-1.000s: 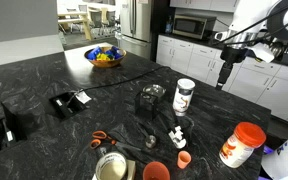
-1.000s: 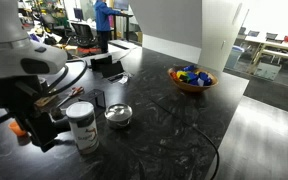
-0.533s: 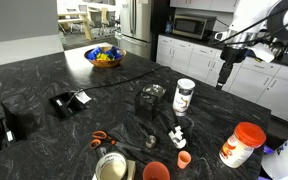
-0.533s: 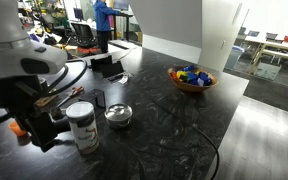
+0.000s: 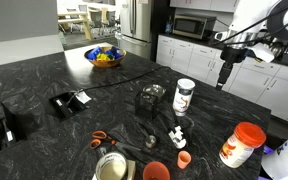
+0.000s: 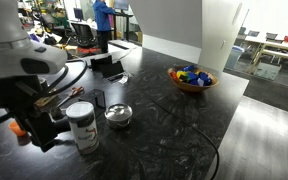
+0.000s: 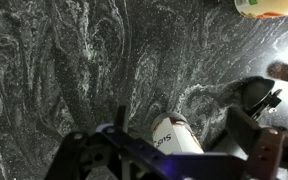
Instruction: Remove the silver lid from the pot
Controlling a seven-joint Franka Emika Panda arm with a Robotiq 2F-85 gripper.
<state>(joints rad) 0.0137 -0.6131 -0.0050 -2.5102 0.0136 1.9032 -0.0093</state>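
The pot (image 5: 149, 100) is small and silver and stands mid-counter, with the silver lid (image 5: 152, 90) on top of it. Both also show in an exterior view from another side, the pot (image 6: 118, 119) with the lid (image 6: 118, 110) on it. My gripper (image 5: 224, 78) hangs high above the counter, well to the side of the pot and beyond a white canister (image 5: 184, 95). In the wrist view the gripper (image 7: 180, 128) is open and empty, with the canister (image 7: 176, 136) far below between the fingers. The pot and lid are out of the wrist view.
Near the pot stand an open tin can (image 5: 111, 167), two orange cups (image 5: 156, 172) (image 5: 184, 160), an orange-lidded bottle (image 5: 242, 145), orange scissors (image 5: 99, 138) and a black device (image 5: 69, 100). A bowl of coloured blocks with a cable sits at the back.
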